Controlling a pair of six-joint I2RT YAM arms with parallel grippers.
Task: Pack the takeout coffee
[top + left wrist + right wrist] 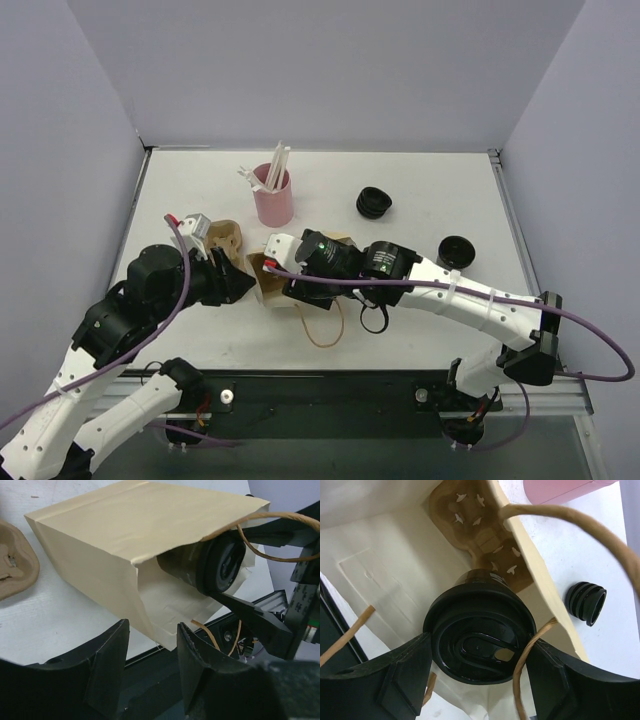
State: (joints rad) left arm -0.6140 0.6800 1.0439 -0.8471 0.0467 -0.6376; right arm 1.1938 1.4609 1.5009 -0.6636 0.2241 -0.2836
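A tan paper bag (268, 280) stands upright at the table's middle, mouth up; it fills the left wrist view (100, 545). A dark coffee cup with a black lid (480, 640) sits partly inside the mouth (220, 565). My right gripper (481, 645) is shut on the cup, a finger on each side of the lid, with a bag handle cord (525, 660) by the right finger. In the top view it (300, 280) is at the bag. My left gripper (152, 645) is open, the bag's rim just ahead of its fingertips (240, 283).
A pulp cup carrier (225, 240) lies left of the bag, also shown in the left wrist view (15, 560). A pink cup with white straws (272, 197) stands behind. Black lids lie at the back right (373, 203) and right (456, 252). A bag handle loop (325, 325) rests in front.
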